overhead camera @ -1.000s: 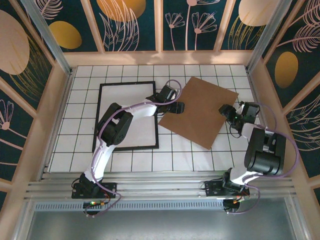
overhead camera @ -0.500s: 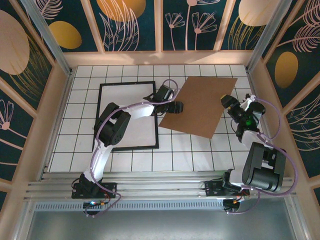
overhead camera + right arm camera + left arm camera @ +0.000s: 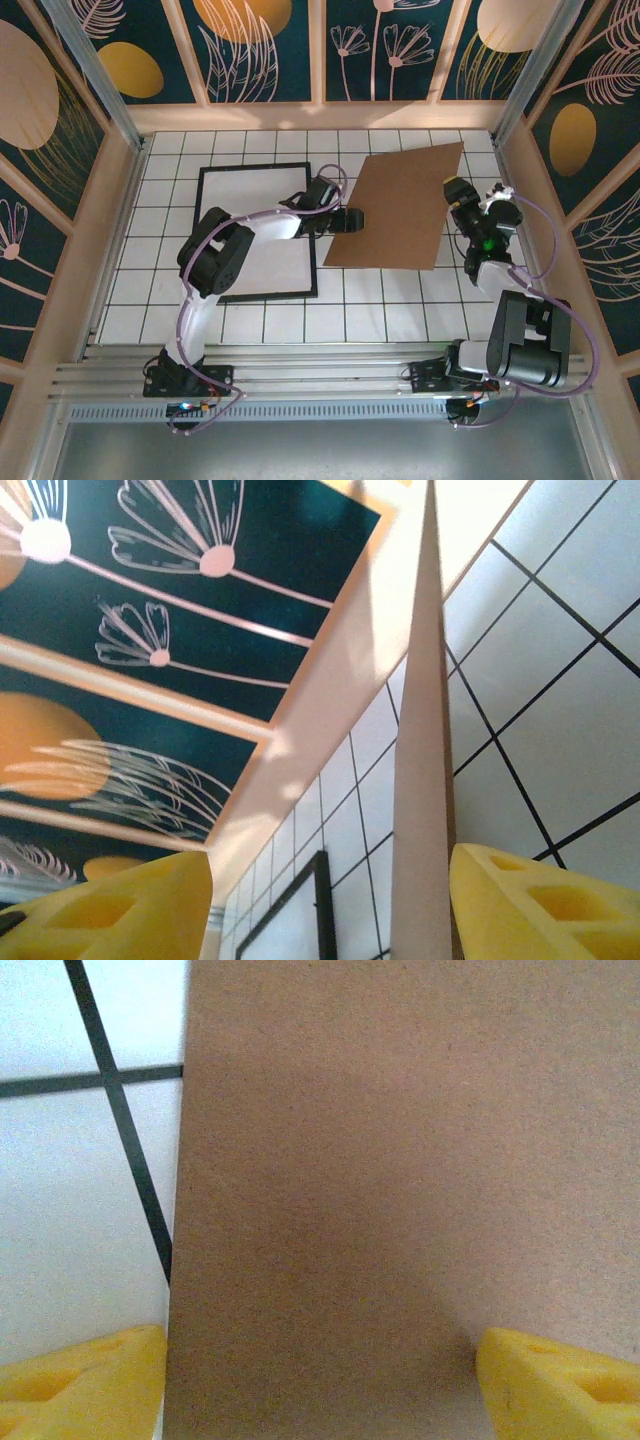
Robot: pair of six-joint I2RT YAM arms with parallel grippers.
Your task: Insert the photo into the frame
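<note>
Top cam sits high, above and behind my arm bases, facing down and forward. It gets the whole table, frame, board and back wall in one wide shot. My left wrist cam looks out past my left fingers, very near and almost square onto the board's brown face, with a strip of tiles at its left. My right wrist cam sits well above the table, looking past my right fingers along the board edge-on, toward a frame corner and up the back wall. All three share board and tiles; top and right wrist share frame and wall.
</note>
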